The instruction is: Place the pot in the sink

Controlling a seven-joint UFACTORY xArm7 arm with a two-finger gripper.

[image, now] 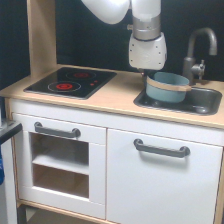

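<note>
The light blue-grey pot (167, 86) with its tan band is inside the left half of the dark grey sink (207, 100), slightly tilted. Its base is down within the basin, and whether it touches the bottom is unclear. The gripper (146, 76) hangs straight down from the white wrist (147, 50) at the pot's left rim. Only a dark bit of the fingers shows below the wrist, and they appear shut on that rim. The grey curved faucet (199, 47) stands just behind the sink on the exterior view's right.
A black stovetop (71, 81) with red rings lies on the wooden counter (117, 95) to the exterior view's left of the sink. A wooden side post (41, 35) rises at the back left. White cabinet doors with grey handles (161, 148) fill the front below.
</note>
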